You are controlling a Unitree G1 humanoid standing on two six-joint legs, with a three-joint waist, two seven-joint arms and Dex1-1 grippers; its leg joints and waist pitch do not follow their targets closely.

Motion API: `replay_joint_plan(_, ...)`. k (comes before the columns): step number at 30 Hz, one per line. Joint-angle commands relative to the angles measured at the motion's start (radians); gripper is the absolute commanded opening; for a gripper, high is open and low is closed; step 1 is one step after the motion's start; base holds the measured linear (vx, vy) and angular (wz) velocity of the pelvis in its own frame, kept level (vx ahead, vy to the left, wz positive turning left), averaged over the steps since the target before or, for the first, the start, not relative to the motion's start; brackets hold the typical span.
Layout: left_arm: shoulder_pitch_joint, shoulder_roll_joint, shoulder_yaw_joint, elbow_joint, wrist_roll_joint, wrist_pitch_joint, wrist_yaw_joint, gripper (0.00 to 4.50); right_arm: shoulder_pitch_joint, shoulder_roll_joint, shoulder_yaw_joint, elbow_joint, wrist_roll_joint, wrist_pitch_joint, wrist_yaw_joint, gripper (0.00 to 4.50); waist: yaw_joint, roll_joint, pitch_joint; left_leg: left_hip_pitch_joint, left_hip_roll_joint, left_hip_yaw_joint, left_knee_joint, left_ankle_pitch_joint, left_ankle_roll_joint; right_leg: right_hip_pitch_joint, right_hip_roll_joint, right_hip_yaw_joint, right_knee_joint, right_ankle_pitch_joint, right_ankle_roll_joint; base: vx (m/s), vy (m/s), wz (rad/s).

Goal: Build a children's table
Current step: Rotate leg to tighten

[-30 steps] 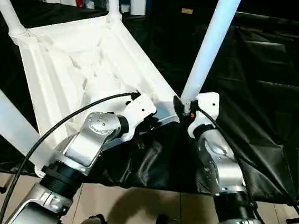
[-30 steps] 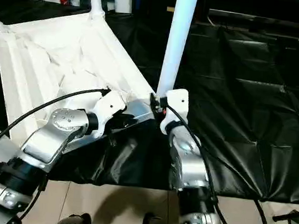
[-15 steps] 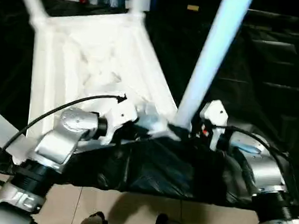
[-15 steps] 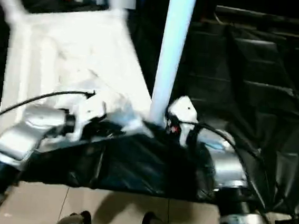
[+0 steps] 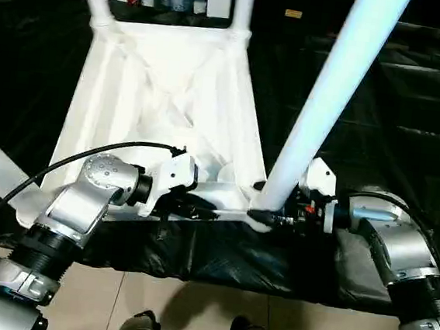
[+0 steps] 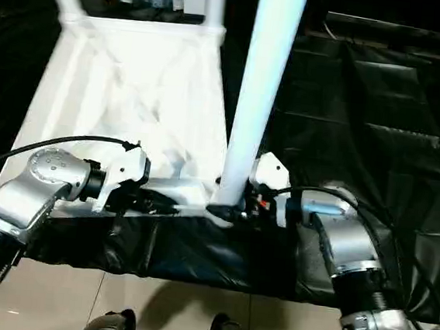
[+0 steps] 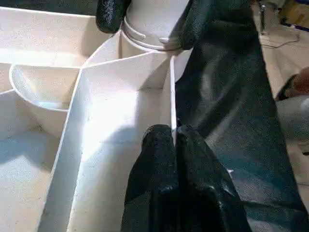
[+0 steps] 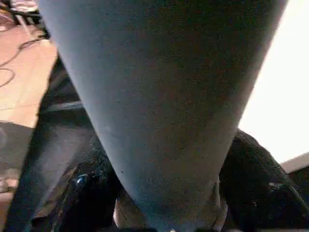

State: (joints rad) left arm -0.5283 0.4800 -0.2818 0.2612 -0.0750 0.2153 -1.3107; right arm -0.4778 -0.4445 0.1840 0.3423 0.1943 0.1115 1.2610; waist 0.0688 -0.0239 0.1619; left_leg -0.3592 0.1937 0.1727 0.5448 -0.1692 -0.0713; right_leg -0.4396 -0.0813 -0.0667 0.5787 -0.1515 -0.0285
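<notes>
With tabletop [image 5: 163, 105] lying underside-up on black sheet [image 5: 398, 96], near leg [image 5: 328, 97] standing in near right corner socket, long axis up and tilted slightly right. Right gripper [image 5: 266, 215] closest: fingers half spread, clasping leg's base from robot's right, level. Left gripper [image 7: 173, 140] pinched shut on thin near rim beside that socket, steadying top. Likely next: twist leg home about own axis.

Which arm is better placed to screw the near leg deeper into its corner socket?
The right. The right gripper already grips the near leg just above its socket, one finger on each side. The left gripper is shut on the tabletop's rim and steadies it.
</notes>
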Motion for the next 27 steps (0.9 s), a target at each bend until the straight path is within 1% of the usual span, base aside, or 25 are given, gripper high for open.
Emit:
replay_joint_plan(1,-0.009,0.002,-0.024,0.022,-0.002,-0.001,-0.015,0.00,0.009,-0.004,0.037,-0.019,0.009,0.016,0.055,2.52,0.002,-0.002,-0.070,0.000,0.030,0.003,-0.045,-0.117,0.125,0.072,-0.054,0.048,-0.045,-0.152,-0.275,0.000,0.000,0.00)
replay_joint_plan(5,-0.012,0.003,-0.023,0.028,-0.005,0.000,-0.021,0.00,0.012,-0.002,0.037,-0.022,0.011,0.020,0.061,2.49,0.004,-0.002,-0.072,0.000,0.029,0.003,-0.044,-0.111,0.121,0.073,-0.054,0.048,-0.044,-0.150,-0.275,0.000,0.000,0.00)
replay_joint_plan(9,-0.016,-0.005,-0.018,0.032,-0.014,0.011,-0.020,0.00,0.037,0.004,0.036,-0.038,0.031,0.044,0.065,2.48,0.008,0.000,-0.072,0.001,0.030,0.003,-0.044,-0.108,0.121,0.072,-0.053,0.048,-0.043,-0.144,-0.277,0.000,0.000,0.00)
replay_joint_plan(12,-0.018,-0.039,-0.002,0.028,-0.022,0.037,0.033,0.00,0.063,0.026,0.032,-0.035,0.027,0.051,0.013,2.48,0.012,-0.001,-0.071,0.001,0.030,0.004,-0.043,-0.109,0.121,0.072,-0.055,0.049,-0.045,-0.145,-0.280,0.000,0.000,0.00)
replay_joint_plan(13,-0.018,-0.067,0.010,0.028,-0.015,0.047,0.089,0.00,0.074,0.052,0.023,-0.017,0.006,0.047,-0.056,2.48,0.015,0.002,-0.069,0.003,0.031,0.004,-0.045,-0.123,0.116,0.069,-0.056,0.049,-0.050,-0.167,-0.276,0.000,0.000,0.00)
replay_joint_plan(14,-0.018,-0.067,0.010,0.028,-0.015,0.047,0.089,0.00,0.074,0.052,0.023,-0.017,0.006,0.047,-0.056,2.48,0.015,0.002,-0.069,0.003,0.031,0.004,-0.045,-0.123,0.116,0.069,-0.056,0.049,-0.050,-0.167,-0.276,0.000,0.000,0.00)
replay_joint_plan(15,-0.021,-0.096,0.014,0.035,0.007,0.048,0.158,0.00,0.073,0.094,0.004,0.014,-0.017,0.044,-0.158,2.48,0.014,-0.001,-0.064,0.000,0.029,0.001,-0.051,-0.159,0.093,0.070,-0.058,0.049,-0.058,-0.247,-0.252,0.000,0.000,0.00)
replay_joint_plan(16,-0.023,-0.113,0.014,0.040,0.020,0.052,0.198,0.00,0.072,0.123,-0.009,0.031,-0.028,0.053,-0.224,2.48,0.012,-0.001,-0.061,0.001,0.029,0.001,-0.053,-0.180,0.084,0.067,-0.058,0.048,-0.064,-0.290,-0.239,0.000,0.000,0.00)
replay_joint_plan(17,-0.026,-0.125,0.015,0.043,0.028,0.058,0.225,0.00,0.071,0.145,-0.019,0.041,-0.035,0.059,-0.273,2.48,0.008,-0.003,-0.058,-0.002,0.027,-0.005,-0.058,-0.209,0.058,0.071,-0.061,0.046,-0.072,-0.385,-0.205,0.000,0.000,0.00)
replay_joint_plan(18,-0.028,-0.137,0.015,0.045,0.035,0.064,0.251,0.00,0.071,0.167,-0.028,0.050,-0.042,0.066,-0.321,2.48,0.006,-0.003,-0.058,-0.001,0.026,-0.007,-0.060,-0.219,0.047,0.070,-0.063,0.046,-0.075,-0.424,-0.189,0.000,0.000,0.00)
replay_joint_plan(19,-0.029,-0.155,0.017,0.045,0.041,0.072,0.281,0.00,0.075,0.199,-0.039,0.053,-0.045,0.068,-0.376,2.47,-0.001,-0.007,-0.056,-0.001,0.024,-0.009,-0.063,-0.235,0.031,0.066,-0.063,0.047,-0.083,-0.494,-0.149,0.000,0.000,0.00)
replay_joint_plan(20,-0.028,-0.166,0.017,0.044,0.044,0.076,0.298,0.00,0.079,0.220,-0.045,0.052,-0.046,0.069,-0.409,2.47,-0.003,-0.005,-0.055,0.004,0.023,-0.008,-0.063,-0.247,0.032,0.061,-0.063,0.048,-0.088,-0.517,-0.140,0.000,0.000,0.00)
replay_joint_plan(21,-0.031,-0.188,0.021,0.046,0.051,0.085,0.333,0.00,0.080,0.259,-0.060,0.057,-0.048,0.077,-0.477,2.38,-0.006,-0.008,-0.054,0.004,0.022,-0.009,-0.063,-0.256,0.037,0.060,-0.063,0.048,-0.092,-0.547,-0.123,0.000,0.000,0.00)
replay_joint_plan(22,-0.033,-0.202,0.023,0.048,0.056,0.091,0.356,0.00,0.080,0.286,-0.071,0.061,-0.050,0.083,-0.523,2.38,-0.008,-0.005,-0.051,0.005,0.023,-0.010,-0.066,-0.265,0.035,0.054,-0.065,0.048,-0.097,-0.578,-0.110,0.000,0.000,0.00)
replay_joint_plan(23,-0.040,-0.234,0.022,0.055,0.078,0.095,0.420,0.00,0.078,0.347,-0.087,0.070,-0.065,0.074,-0.631,2.32,-0.008,-0.005,-0.052,0.004,0.022,-0.011,-0.066,-0.269,0.033,0.055,-0.066,0.047,-0.097,-0.590,-0.103,0.000,0.000,0.00)
replay_joint_plan(24,-0.041,-0.237,0.022,0.056,0.080,0.095,0.426,0.00,0.078,0.353,-0.089,0.072,-0.066,0.073,-0.643,2.28,-0.012,-0.006,-0.050,0.002,0.022,-0.014,-0.070,-0.276,0.024,0.053,-0.065,0.045,-0.101,-0.620,-0.088,0.000,0.000,0.00)
replay_joint_plan(25,-0.042,-0.245,0.021,0.058,0.089,0.094,0.446,0.00,0.076,0.372,-0.093,0.077,-0.073,0.067,-0.680,2.26,-0.012,-0.006,-0.050,0.005,0.019,-0.016,-0.070,-0.294,0.020,0.051,-0.065,0.042,-0.106,-0.654,-0.069,0.000,0.000,0.00)
replay_joint_plan(26,-0.045,-0.282,0.029,0.061,0.099,0.101,0.503,0.00,0.059,0.411,-0.084,0.110,-0.133,0.057,-0.804,2.18,-0.013,-0.004,-0.050,0.007,0.019,-0.015,-0.070,-0.297,0.021,0.049,-0.066,0.043,-0.108,-0.658,-0.064,0.000,0.000,0.00)
replay_joint_plan(27,-0.046,-0.302,0.033,0.063,0.105,0.102,0.532,0.00,0.049,0.430,-0.077,0.129,-0.168,0.051,-0.872,2.18,-0.017,-0.003,-0.050,0.008,0.019,-0.015,-0.071,-0.301,0.011,0.045,-0.065,0.044,-0.109,-0.656,-0.063,0.000,0.000,0.00)
